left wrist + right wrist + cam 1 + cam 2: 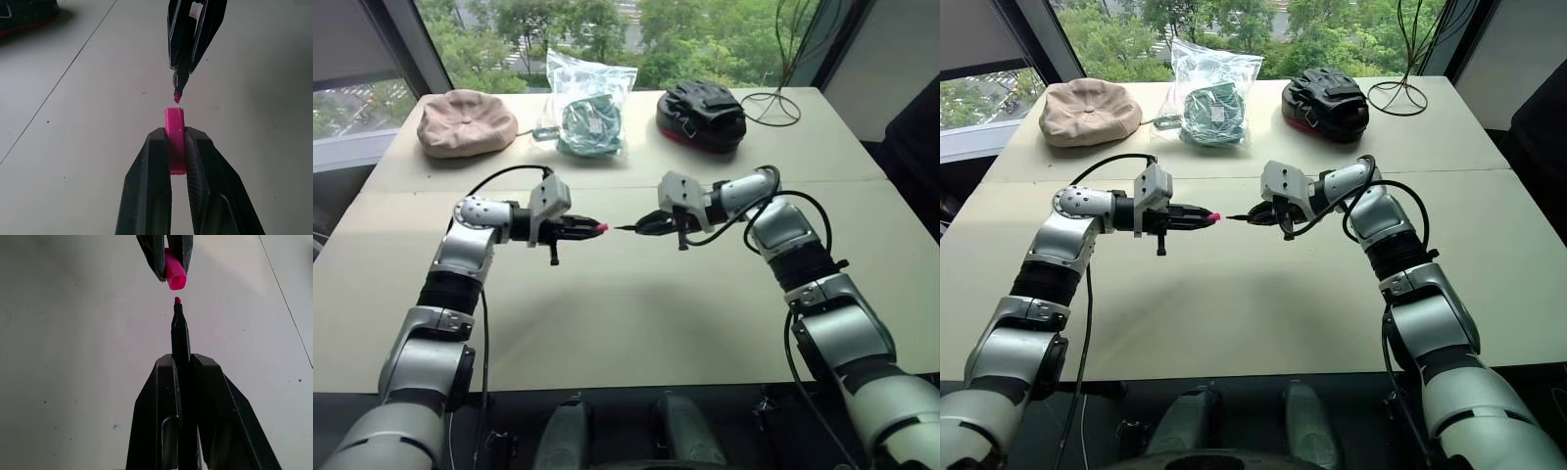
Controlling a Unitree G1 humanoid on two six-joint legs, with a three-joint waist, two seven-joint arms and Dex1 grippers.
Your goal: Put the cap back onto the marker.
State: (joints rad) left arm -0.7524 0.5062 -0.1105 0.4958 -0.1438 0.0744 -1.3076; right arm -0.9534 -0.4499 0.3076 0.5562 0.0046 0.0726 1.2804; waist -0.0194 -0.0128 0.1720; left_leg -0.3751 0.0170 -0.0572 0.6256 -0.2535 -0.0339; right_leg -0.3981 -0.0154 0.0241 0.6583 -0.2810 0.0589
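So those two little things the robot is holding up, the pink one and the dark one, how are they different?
The cap is a short, bright pink cylinder; the marker is a long, thin, dark stick with a pink tip. The left gripper is shut on the cap, the right gripper on the marker. The cap's open end faces the marker's tip across a small gap. Both are held above the table.

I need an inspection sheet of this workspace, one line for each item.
Surface: pale table, a seam across it.
Job's things: pink cap and marker held above the table, tip facing the cap's opening, a small gap between them.
Clutter: beige hat, plastic bag, black-and-red item, all at the far edge.
Grippers: left tool shut on the cap; right tool shut on the marker.
Cables: black cables along both forearms; loose cables looped on the table at the far right.
Surroundings: windows, trees outside.
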